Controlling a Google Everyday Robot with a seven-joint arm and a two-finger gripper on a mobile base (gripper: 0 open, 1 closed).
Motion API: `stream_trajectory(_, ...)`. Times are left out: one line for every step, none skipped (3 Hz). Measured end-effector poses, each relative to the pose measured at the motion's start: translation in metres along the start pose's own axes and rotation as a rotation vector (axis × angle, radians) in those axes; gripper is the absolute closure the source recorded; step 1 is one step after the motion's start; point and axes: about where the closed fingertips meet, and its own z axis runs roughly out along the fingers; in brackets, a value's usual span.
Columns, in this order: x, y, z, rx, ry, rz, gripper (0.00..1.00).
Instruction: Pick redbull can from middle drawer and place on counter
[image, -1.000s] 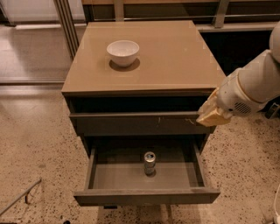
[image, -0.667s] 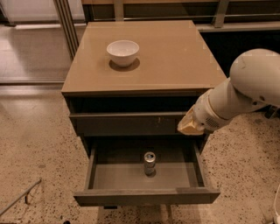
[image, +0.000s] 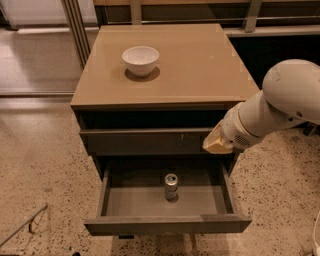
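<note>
Camera view:
- Drawer (image: 167, 224) open, tray exposed.
- Can (image: 171, 186) upright in drawer, mid-tray toward back, touching no wall.
- Gripper (image: 218, 142) above drawer's right rear corner, level with shut drawer front (image: 145, 141) above it, apart from can.
- Gripper opening: cannot tell. Holds nothing; can sits in drawer.
- Counter (image: 200, 65) above drawer, no can on it; bowl (image: 140, 59) on its left rear.
- Judged: 0 of 2 steps done. Grasp not begun; lift and placing on counter both left.
- Likely next: descend down-left into drawer toward can.
</note>
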Motion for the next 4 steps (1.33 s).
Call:
stream_trajectory(0.026, 0.003, 0.041, -0.028, -0.023, -0.010, 1.00)
stream_trajectory(0.056, 0.004, 0.116, -0.066, -0.090, 0.009, 1.00)
stream_trajectory(0.075, 0.004, 0.190, -0.101, -0.170, 0.051, 1.00)
stream_trajectory(0.085, 0.014, 0.210, -0.137, -0.172, 0.073, 1.00)
